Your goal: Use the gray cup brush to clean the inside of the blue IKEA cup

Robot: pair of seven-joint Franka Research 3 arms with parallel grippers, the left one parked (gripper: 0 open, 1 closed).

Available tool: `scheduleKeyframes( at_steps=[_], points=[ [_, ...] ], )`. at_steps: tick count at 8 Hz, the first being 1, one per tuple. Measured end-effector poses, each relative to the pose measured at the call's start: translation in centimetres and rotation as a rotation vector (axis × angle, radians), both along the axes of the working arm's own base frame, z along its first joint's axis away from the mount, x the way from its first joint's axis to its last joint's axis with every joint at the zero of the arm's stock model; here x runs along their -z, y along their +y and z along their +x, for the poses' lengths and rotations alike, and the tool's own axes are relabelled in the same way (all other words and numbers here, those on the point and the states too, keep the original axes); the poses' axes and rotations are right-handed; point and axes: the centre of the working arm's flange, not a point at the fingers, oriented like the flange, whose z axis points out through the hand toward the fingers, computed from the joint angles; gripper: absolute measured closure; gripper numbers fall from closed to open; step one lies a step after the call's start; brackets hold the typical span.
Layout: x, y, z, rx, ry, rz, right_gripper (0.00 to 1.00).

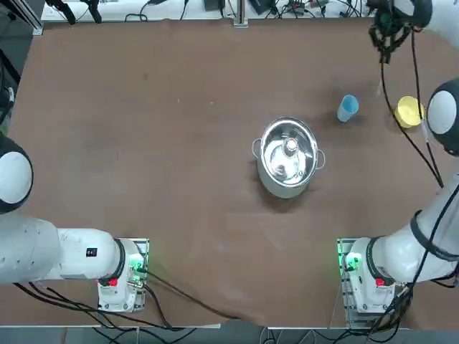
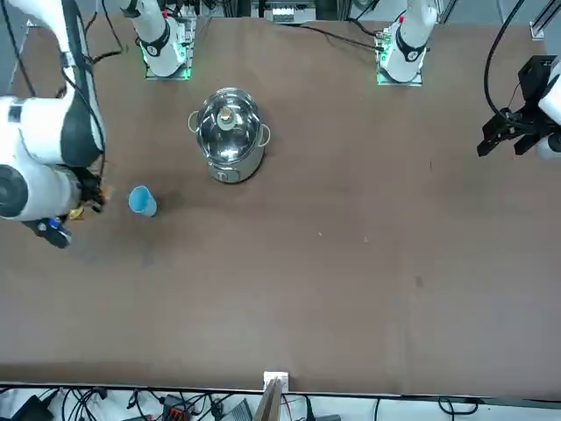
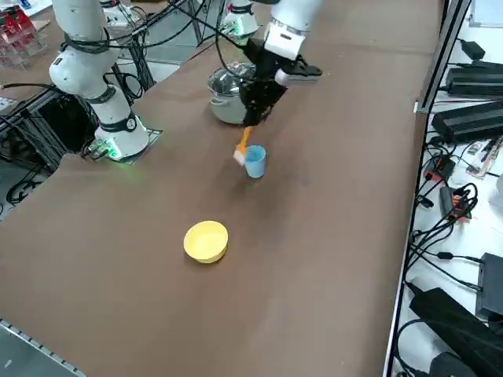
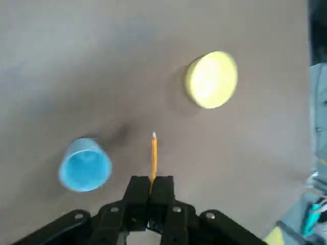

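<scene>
My right gripper (image 4: 151, 190) is clenched on gray cup brush (image 4: 153, 158): thin, stiff, light; blue IKEA cup (image 4: 85, 165) prob tips easily.

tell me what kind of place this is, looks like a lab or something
Most likely a robotics lab. Two arms are bolted to a brown table, cables and electronics line its edges, and kitchen props are laid out: steel pot, yellow bowl, blue cup.

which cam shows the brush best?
Right wrist view: the brush sticks out whole from the shut end effector, above the table near the cup. Right side view shows it partly; top and front views barely show it.
</scene>
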Motion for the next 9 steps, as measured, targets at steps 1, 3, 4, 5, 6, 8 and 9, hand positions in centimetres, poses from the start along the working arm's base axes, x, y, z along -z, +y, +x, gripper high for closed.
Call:
scheduleKeyframes(
  at_steps=[1,3,4,5,6,8,9],
  points=[
    [0.6,-1.7,-0.1,-0.029,0.022,-0.072,0.97],
    [4.4,-4.6,-0.6,-0.087,0.037,-0.166,0.97],
    [6.5,-6.6,-1.0,-0.105,0.025,-0.176,0.97],
    [8.5,-8.7,-1.6,-0.125,0.017,-0.19,0.97],
    [10.4,-10.4,-2.3,-0.142,0.013,-0.194,0.97],
    [13.2,-12.2,-3.7,-0.163,0.006,-0.181,0.97],
    [14.0,-12.5,-4.1,-0.17,0.014,-0.182,0.97]
  ],
)
